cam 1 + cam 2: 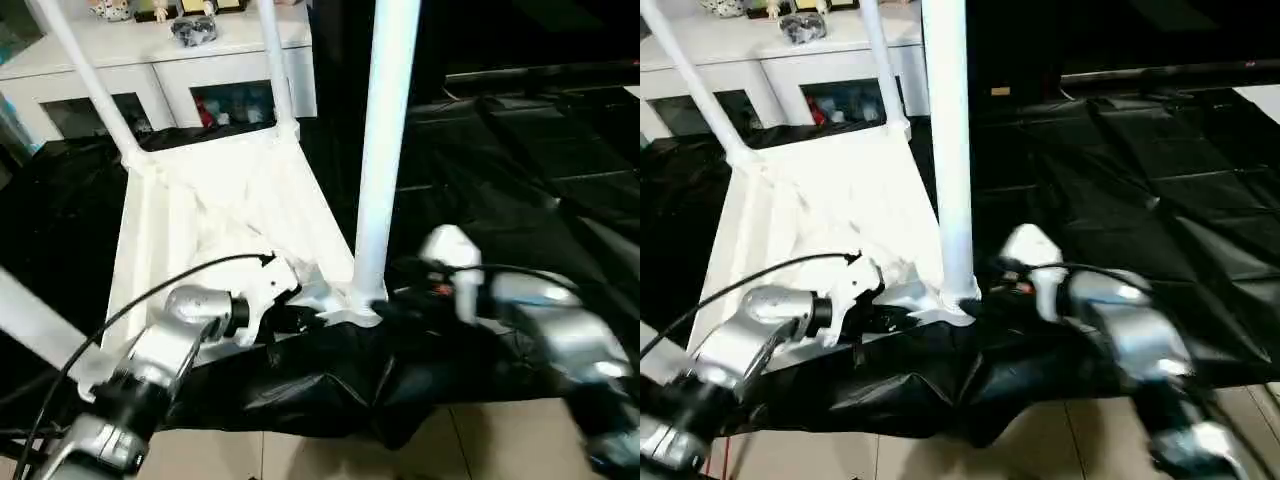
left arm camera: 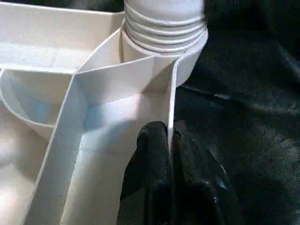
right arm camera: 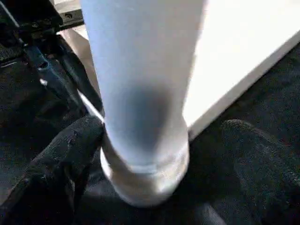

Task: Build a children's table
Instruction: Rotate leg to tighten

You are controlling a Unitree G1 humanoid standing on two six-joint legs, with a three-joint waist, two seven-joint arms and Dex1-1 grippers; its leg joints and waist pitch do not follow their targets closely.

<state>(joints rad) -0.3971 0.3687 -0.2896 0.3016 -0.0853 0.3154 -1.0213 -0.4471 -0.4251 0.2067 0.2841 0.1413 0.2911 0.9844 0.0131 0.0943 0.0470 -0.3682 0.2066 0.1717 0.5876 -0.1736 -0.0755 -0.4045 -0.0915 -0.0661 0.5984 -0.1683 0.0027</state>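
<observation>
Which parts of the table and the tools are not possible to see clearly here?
- Near leg: upper end cut off by the head view's top edge.
- Right tool: blurred in the head view.
- Tabletop: near rim hidden behind the left forearm.
- Cabinet contents: too small.

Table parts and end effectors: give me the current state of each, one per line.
Tabletop: upside down on the black-draped work table, ribs up.
Near leg: upright in its corner socket.
Two far legs: standing in their sockets.
Left end effector: shut on the tabletop's rim.
Right end effector: open, fingers either side of the near leg's base.
</observation>
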